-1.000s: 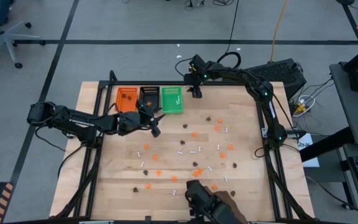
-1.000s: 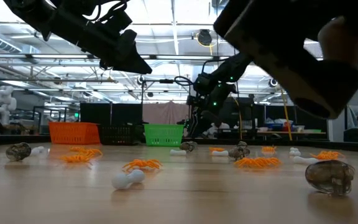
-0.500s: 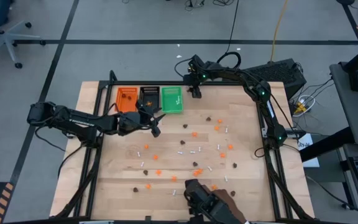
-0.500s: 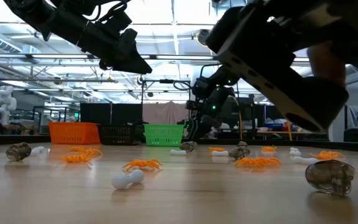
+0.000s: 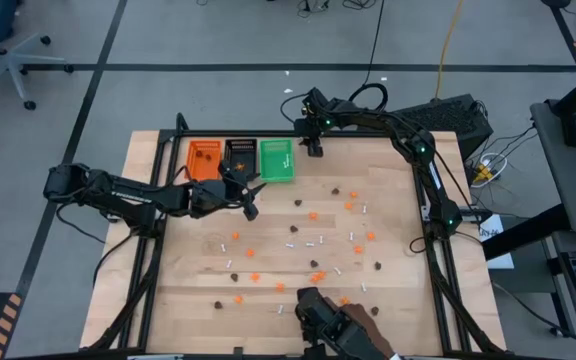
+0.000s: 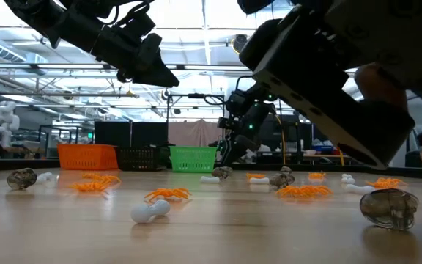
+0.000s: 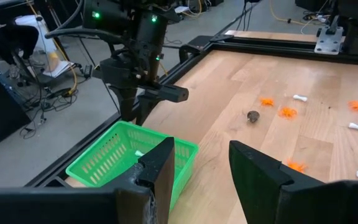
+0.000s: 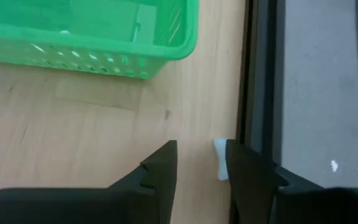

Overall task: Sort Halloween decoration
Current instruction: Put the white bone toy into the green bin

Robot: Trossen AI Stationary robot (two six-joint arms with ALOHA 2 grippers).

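Right now, line by line:

Table: wooden tabletop (image 5: 198, 270) in a dark frame, with three small baskets in a row along its far edge, toward the far left corner.
Baskets: orange basket (image 5: 204, 160), black basket (image 5: 240, 157) and green basket (image 5: 276, 160), side by side; the green one holds a couple of white pieces.
Decorations: orange spiders (image 6: 168, 194), dark brown skulls (image 6: 389, 207) and white bones (image 6: 150, 211) lie scattered over the middle and near half of the tabletop, most well apart from the baskets.
Right gripper (image 8: 199, 163): at the far edge of the tabletop, just beside the green basket, fingers pointing down and a little apart; a white bone (image 8: 220, 158) lies on the wood between the tips, against one finger, right by the frame. Whether the fingers press it yet I cannot tell.
Left gripper (image 7: 201, 167): above the tabletop near the black and green baskets, fingers parted, nothing between them.
Person: a hand (image 5: 363, 325) holding a dark device (image 5: 320, 312) reaches in over the near edge.
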